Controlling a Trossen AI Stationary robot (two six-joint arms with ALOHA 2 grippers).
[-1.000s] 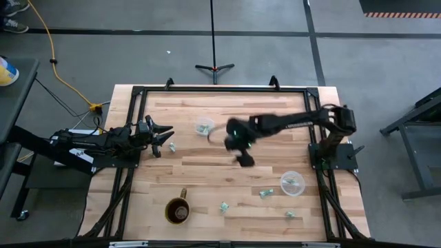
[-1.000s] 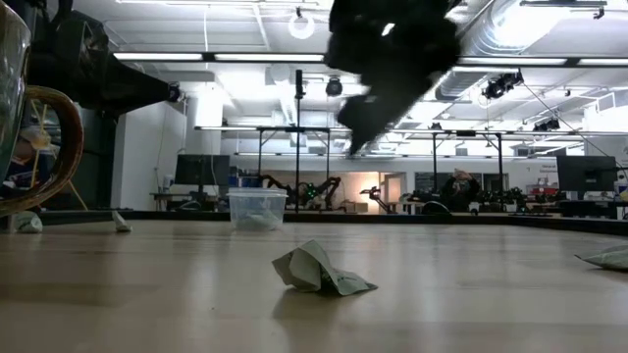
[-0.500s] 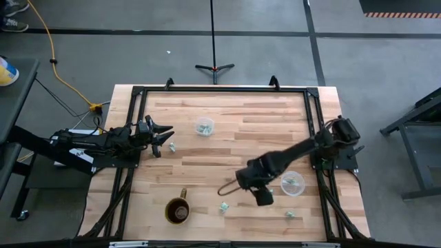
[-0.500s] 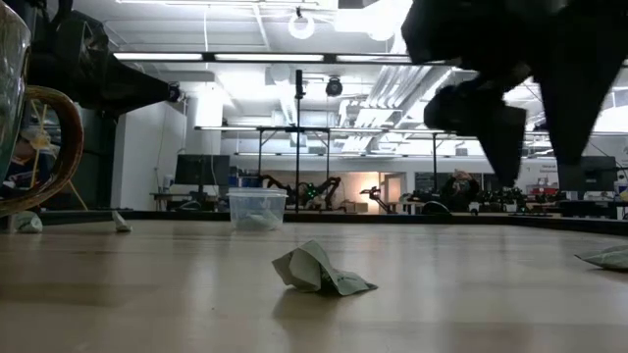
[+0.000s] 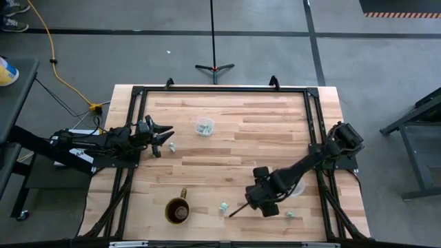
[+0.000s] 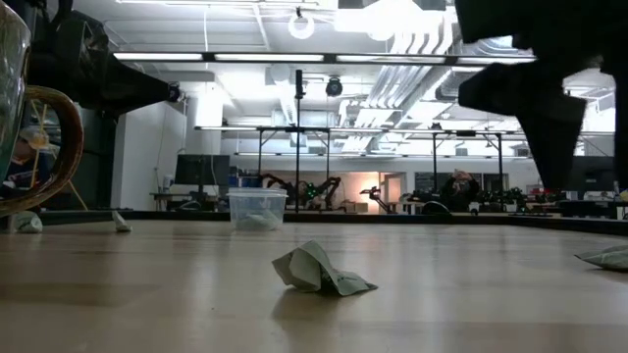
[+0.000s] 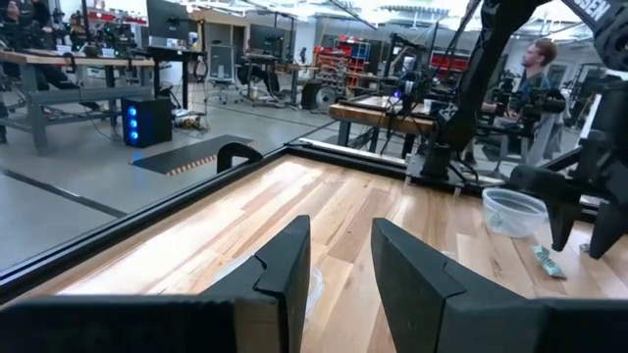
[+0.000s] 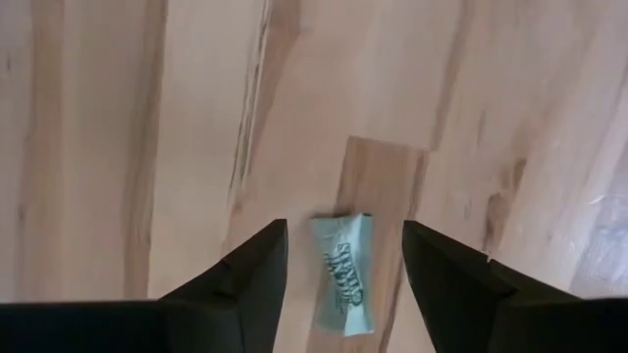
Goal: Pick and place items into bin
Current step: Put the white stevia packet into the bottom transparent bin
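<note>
**Right gripper poised above a wrapped sweet at the table's near edge**

Seen from straight above, a pale butcher-block wooden table (image 5: 227,138) with a black metal frame fills the centre.

The dark right arm reaches in from 3 o'clock and slants toward 5 o'clock. Its right gripper (image 5: 263,200) hangs over the table's near-right part. In the right wrist view its two dark fingers (image 8: 240,279) stand wide apart, with a small pale green-and-white wrapped sweet (image 8: 345,274) lying flat on the wood between them, not touched.

The dark left arm lies at 9 o'clock, at the table's left edge. Its left gripper (image 5: 162,135) points toward the centre, and the left wrist view shows its fingers (image 7: 285,270) parted by a narrow gap and holding nothing.

A brown glass mug with a handle (image 5: 178,211) stands near 7 o'clock. A clear plastic cup (image 5: 204,127) holding some wrapped pieces stands near 11 o'clock. A second clear cup (image 5: 296,186) sits at 4 o'clock, partly hidden by the right arm.

More of the tiny green-and-white wrapped pieces are scattered about: one just beside the left gripper (image 5: 173,147), one near 6 o'clock (image 5: 224,207) between the mug and the right gripper, and one at 5 o'clock (image 5: 290,215). From table height, a crumpled wrapper (image 6: 319,269) lies in the foreground.
</note>
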